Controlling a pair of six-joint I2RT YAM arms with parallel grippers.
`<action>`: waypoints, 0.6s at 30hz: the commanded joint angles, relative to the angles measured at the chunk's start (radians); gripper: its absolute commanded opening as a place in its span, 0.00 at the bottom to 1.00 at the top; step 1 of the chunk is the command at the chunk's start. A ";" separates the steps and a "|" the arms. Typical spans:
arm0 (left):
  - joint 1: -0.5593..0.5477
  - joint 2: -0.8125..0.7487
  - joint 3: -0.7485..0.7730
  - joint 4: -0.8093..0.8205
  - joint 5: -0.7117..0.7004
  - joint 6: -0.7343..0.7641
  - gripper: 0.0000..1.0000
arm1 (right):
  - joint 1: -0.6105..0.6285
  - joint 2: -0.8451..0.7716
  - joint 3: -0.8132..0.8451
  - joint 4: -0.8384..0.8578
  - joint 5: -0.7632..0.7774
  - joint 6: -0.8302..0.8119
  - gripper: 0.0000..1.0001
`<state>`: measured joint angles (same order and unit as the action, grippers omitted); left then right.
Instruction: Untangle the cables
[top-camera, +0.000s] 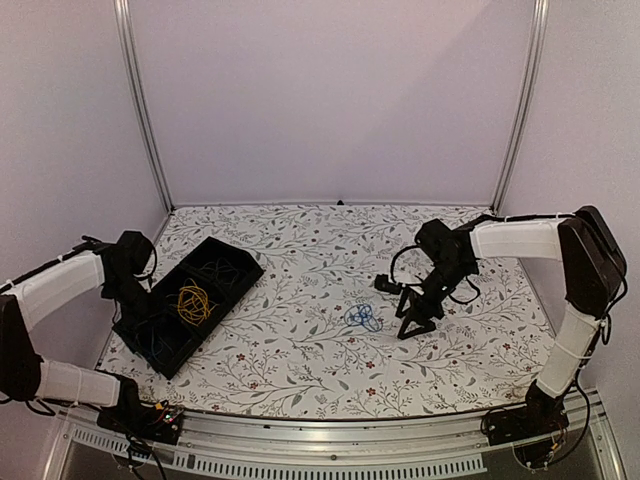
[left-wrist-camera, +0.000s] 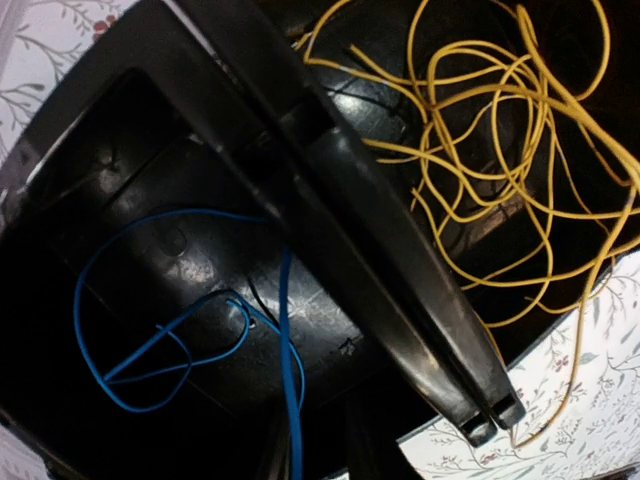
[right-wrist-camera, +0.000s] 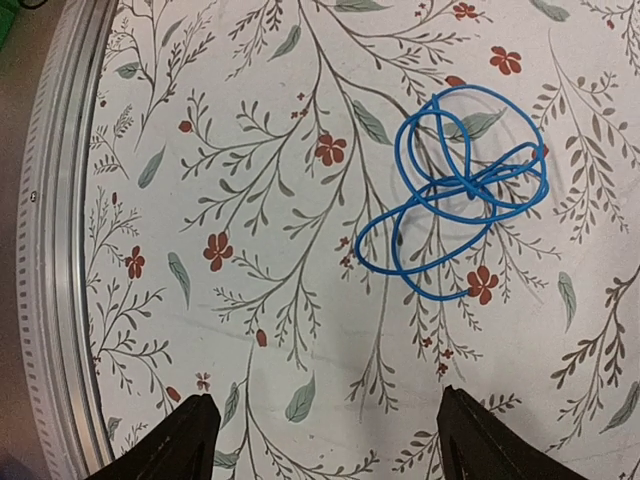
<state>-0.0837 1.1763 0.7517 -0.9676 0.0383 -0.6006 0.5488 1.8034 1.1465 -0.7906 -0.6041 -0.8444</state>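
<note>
A black tray with compartments lies at the left of the table. A yellow cable sits in loose loops in its middle compartment. A blue cable lies in the near compartment, on the other side of the tray's divider. My left gripper reaches down into that near compartment. Its dark fingers merge with the tray floor, and one blue strand runs down toward them. Another blue cable, knotted in the middle, lies on the tablecloth. My right gripper hovers open just right of it, holding nothing.
The metal rail of the table's front edge runs down the left of the right wrist view. The side walls and their upright aluminium posts close in the table.
</note>
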 joint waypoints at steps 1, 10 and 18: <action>0.011 0.049 0.020 0.019 0.021 0.008 0.26 | 0.005 -0.070 0.062 0.039 0.027 0.049 0.80; 0.012 -0.037 0.149 -0.130 -0.135 0.018 0.58 | -0.004 -0.142 0.177 0.139 0.120 0.173 0.98; 0.000 -0.105 0.291 -0.099 -0.237 0.049 0.99 | -0.002 -0.056 0.205 0.054 0.038 0.097 0.88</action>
<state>-0.0803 1.1007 0.9455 -1.0885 -0.1360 -0.5758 0.5468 1.7023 1.3346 -0.6952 -0.5343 -0.7170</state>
